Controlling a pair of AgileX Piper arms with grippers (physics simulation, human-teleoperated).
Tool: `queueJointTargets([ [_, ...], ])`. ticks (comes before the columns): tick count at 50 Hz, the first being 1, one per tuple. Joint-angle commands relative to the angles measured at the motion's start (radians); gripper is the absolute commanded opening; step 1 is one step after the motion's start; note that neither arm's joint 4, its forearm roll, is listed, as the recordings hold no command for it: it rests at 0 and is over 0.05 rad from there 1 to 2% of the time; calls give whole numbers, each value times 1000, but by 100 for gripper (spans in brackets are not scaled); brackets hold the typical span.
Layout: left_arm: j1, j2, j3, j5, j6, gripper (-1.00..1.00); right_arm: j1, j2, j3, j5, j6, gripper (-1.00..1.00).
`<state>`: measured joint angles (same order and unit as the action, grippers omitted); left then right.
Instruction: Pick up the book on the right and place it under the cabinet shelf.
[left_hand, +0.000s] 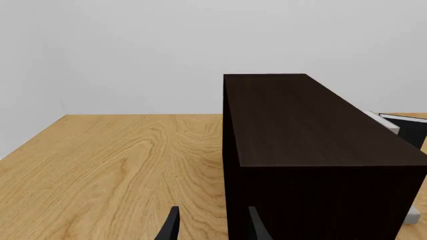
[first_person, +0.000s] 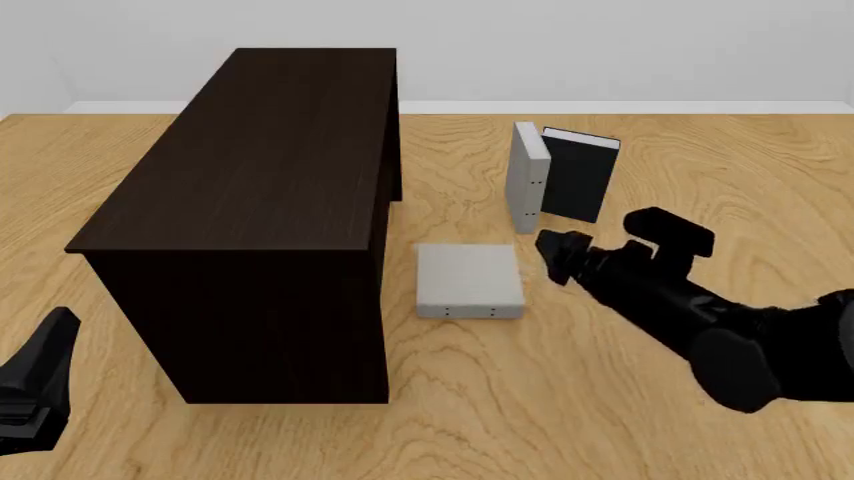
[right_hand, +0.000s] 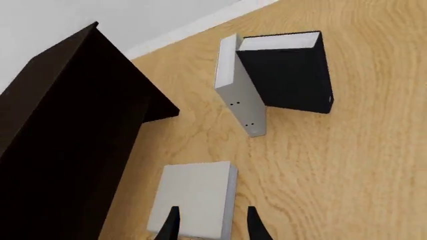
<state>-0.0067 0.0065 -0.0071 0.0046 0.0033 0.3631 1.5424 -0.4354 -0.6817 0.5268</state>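
Since the book stands on edge far of your right gripper and a touch left, that arm is the near 1; the left gripper sits well apart, past the cabinet shelf. Both grippers have fingers spread, holding nothing. The book's thin dotted spine faces you, the black book just beside its right. A 2nd grey book lies flat left of your fingertips.
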Motion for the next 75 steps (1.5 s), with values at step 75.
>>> queueJointTargets([
  [75, 0, -3, -3, 5, 1, 100, -98, 94, -251, 485, -216, 100],
])
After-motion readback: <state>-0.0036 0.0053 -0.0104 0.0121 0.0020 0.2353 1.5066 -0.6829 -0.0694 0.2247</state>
